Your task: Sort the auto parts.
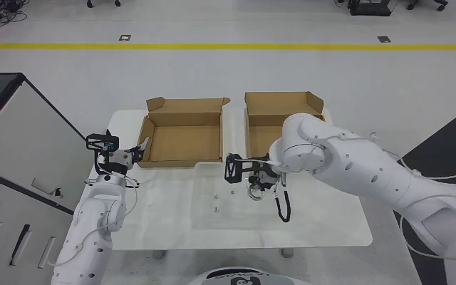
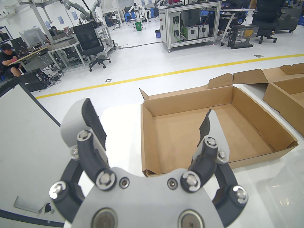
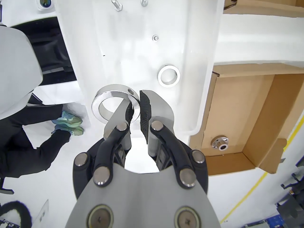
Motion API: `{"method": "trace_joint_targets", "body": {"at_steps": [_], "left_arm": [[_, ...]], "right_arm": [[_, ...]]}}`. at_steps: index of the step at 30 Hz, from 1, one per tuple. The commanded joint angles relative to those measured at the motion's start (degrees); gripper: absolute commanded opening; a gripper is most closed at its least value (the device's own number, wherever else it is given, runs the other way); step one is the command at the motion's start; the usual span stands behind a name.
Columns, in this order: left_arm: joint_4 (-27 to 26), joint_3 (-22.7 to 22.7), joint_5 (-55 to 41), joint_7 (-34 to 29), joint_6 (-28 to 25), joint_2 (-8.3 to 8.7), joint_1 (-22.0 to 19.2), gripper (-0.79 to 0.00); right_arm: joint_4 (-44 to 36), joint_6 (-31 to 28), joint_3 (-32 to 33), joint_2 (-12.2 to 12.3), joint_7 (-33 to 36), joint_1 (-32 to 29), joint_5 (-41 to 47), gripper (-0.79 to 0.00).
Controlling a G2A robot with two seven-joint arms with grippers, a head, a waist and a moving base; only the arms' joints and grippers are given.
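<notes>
Top view: white table carried two open cardboard boxes side by side along its far edge, left box and right box. Left gripper sat at the left box's near outer corner, well apart from the loose parts. Right gripper hung over the table just in front of the right box, with a metal part at its tips too small to make out here. Bolts lay in a clear plastic tray on the table between the two arms, nearer the right gripper. Left wrist view: left gripper had its fingers spread wide, the left box straight ahead and the right box beside that one. Right wrist view: right gripper was clamped on the big ring, one finger inside the ring and the other against its outer wall. Small ring lay flat in the clear plastic tray near the fingertips, apart from the big ring. Farther on lay a screw, then two bolts close together. Hub sat in the right box near a corner; the left box showed beyond it.
</notes>
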Motion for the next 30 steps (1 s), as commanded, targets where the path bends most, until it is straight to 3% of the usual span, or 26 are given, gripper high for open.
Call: {"method": "trace_joint_targets", "body": {"at_steps": [1,12,14,21,30], "left_arm": [[0.0,0.0,0.0,0.0,0.0,0.0,0.0,0.0],[0.0,0.0,0.0,0.0,0.0,0.0,0.0,0.0],[0.0,0.0,0.0,0.0,0.0,0.0,0.0,0.0],[0.0,0.0,0.0,0.0,0.0,0.0,0.0,0.0],[0.0,0.0,0.0,0.0,0.0,0.0,0.0,0.0]], "right_arm": [[-2.32,0.24,1.6,1.53,0.23,-0.26,1.35,-0.785],[-2.32,0.24,1.6,1.53,0.23,-0.26,1.35,-0.785],[-0.69,1.51,3.88,1.83,-4.91,-1.06,3.2,-0.785],[6.33,-2.32,16.21,5.88,-15.3,-8.29,17.09,-0.785],[13.23,-14.91,28.96,9.78,-26.01,-23.16,42.83,-0.785]]}}
